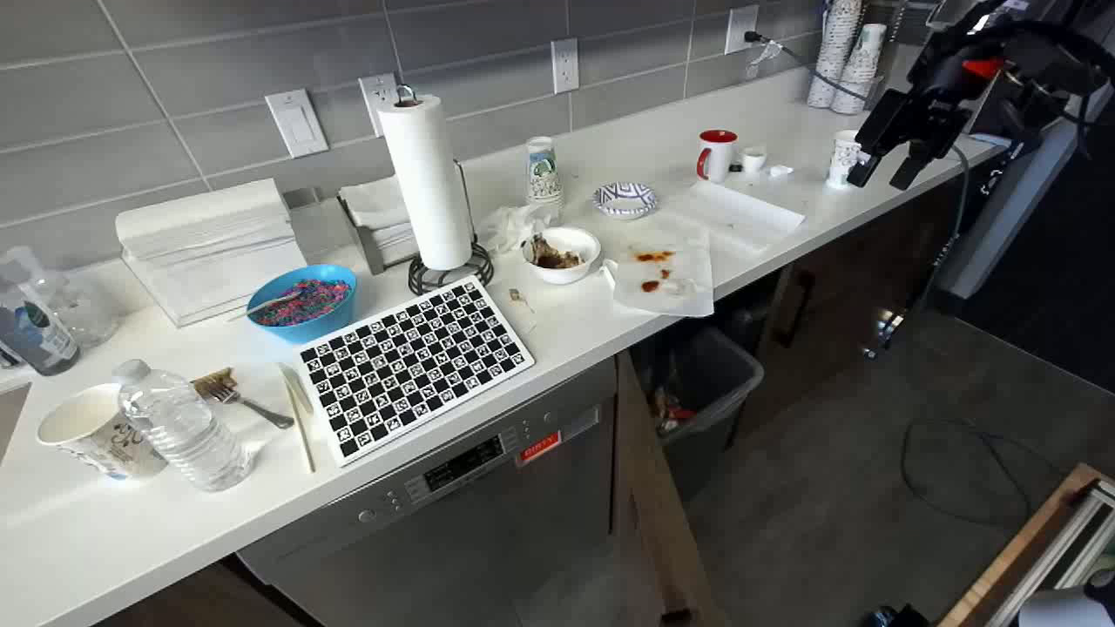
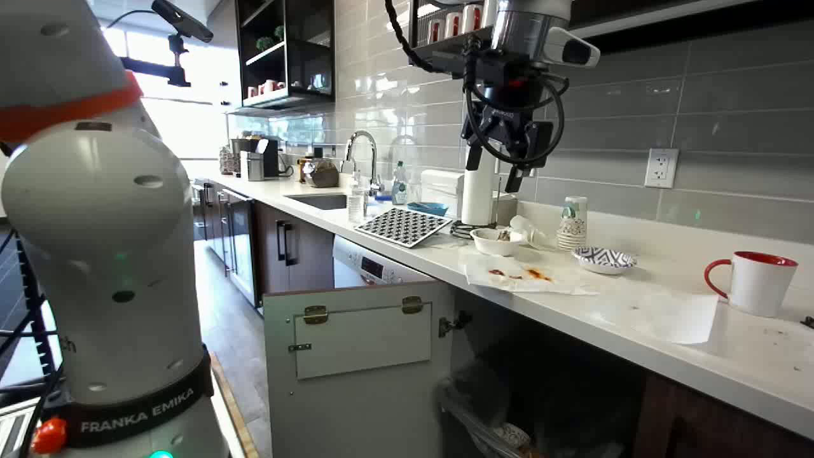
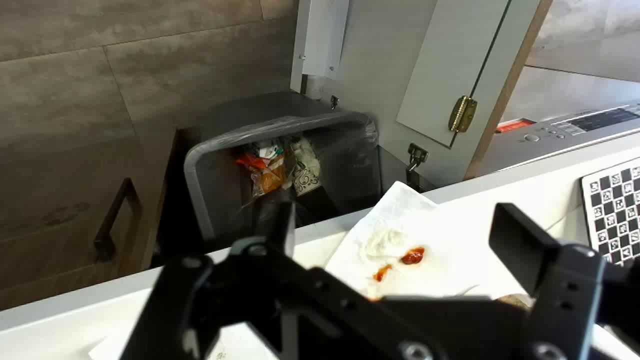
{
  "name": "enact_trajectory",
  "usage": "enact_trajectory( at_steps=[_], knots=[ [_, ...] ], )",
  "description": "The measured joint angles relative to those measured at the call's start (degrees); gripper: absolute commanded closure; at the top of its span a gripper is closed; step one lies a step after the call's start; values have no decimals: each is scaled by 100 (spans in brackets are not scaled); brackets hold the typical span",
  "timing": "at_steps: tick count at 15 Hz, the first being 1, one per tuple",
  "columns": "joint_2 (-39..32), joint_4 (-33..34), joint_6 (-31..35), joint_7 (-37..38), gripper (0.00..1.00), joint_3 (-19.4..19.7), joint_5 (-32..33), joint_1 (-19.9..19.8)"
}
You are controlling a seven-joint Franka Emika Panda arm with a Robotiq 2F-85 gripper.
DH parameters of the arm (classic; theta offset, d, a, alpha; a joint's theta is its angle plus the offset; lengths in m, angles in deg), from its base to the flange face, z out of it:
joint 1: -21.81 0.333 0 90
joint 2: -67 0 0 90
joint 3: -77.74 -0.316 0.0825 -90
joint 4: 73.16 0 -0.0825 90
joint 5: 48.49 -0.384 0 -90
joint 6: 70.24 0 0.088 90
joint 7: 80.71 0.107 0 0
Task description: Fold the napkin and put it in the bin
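Note:
The napkin [image 1: 675, 292] is white with red-brown stains and lies spread flat on the counter, one corner reaching past the front edge. It also shows in an exterior view [image 2: 518, 280] and the wrist view [image 3: 435, 270]. The bin [image 1: 751, 383] is dark grey with a paler rim and stands below the counter in the open cabinet; it shows in an exterior view [image 2: 467, 420] and the wrist view [image 3: 280, 127], with trash inside. My gripper [image 1: 884, 170] is open and empty, high above the counter; in the wrist view [image 3: 392, 215] its fingers straddle the napkin from above. It also shows in an exterior view [image 2: 494, 168].
A white bowl with food scraps [image 1: 564, 261] stands beside the napkin. A patterned bowl [image 1: 625, 198], cups [image 1: 542, 174], a red-rimmed mug [image 1: 718, 157] and a flat white sheet [image 1: 749, 209] lie nearby. The cabinet door [image 2: 356, 356] stands open. A paper towel roll [image 1: 427, 183] stands farther along.

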Motion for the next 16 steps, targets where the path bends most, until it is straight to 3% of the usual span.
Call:
enact_trajectory(
  at_steps=[9, 13, 16],
  knots=[
    [-56, -41, 179, 197, 0, -105, -172, -74],
    [-516, -618, 2006, 466, 0, -577, -1395, 156],
    [-985, -1058, 3396, -99, 0, -874, -2559, 642]
  ],
)
